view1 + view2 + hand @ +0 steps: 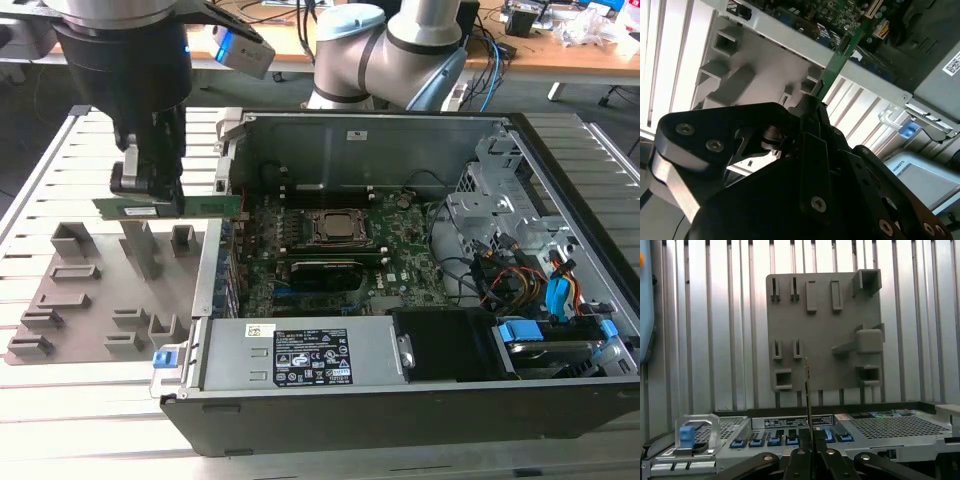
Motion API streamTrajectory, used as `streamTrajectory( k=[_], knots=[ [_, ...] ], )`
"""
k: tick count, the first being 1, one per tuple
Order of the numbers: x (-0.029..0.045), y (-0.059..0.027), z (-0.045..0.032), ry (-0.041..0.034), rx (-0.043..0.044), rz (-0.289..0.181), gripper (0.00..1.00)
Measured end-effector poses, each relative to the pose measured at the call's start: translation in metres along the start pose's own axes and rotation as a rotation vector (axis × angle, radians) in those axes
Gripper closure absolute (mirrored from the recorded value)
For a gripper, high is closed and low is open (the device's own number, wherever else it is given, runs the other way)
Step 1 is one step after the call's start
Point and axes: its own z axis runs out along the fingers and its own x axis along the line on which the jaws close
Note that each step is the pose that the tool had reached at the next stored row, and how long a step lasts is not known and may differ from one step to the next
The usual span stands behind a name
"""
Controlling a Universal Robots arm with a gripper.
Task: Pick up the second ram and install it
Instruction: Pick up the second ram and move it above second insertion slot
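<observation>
The black two-fingered gripper (148,192) is clenched on the second ram (210,204), a long, narrow green circuit-board stick. The stick stands on its long edge and runs level across the exterior view from nine o'clock to three o'clock. The fingers pinch it near its middle, so about half of the free length points toward the open black computer case (330,150).

The stick hangs over the flat grey fixture plate (95,300), which has raised holder blocks and lies on the slatted metal table at nine o'clock of the case. The stick's three o'clock tip sits right at the case's side wall. Inside the case, the large green motherboard (400,265) carries the square metal CPU socket (335,228), and a silver labelled power supply box (300,360) is at six o'clock of it.

In the second wrist view the gripper (814,107) pinches the green stick (836,62) between its dark fingers. In the first wrist view the stick (808,385) appears edge-on, rising from the gripper (810,437) in front of the grey plate (820,320)
</observation>
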Motion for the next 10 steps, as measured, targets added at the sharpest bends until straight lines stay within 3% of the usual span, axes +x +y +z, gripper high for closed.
streamTrajectory(
  k=[2, 4, 5, 10],
  knots=[
    [-0.0003, -0.0056, -0.0002, 0.0000, -0.0001, 0.000, 0.86],
    [-0.0018, -0.0294, -0.0012, 0.0000, -0.0002, 0.000, 0.86],
    [-0.0022, -0.0352, -0.0015, 0.0000, -0.0002, 0.000, 0.86],
    [-0.0034, -0.0523, -0.0022, 0.0000, -0.0005, 0.000, 0.86]
  ],
)
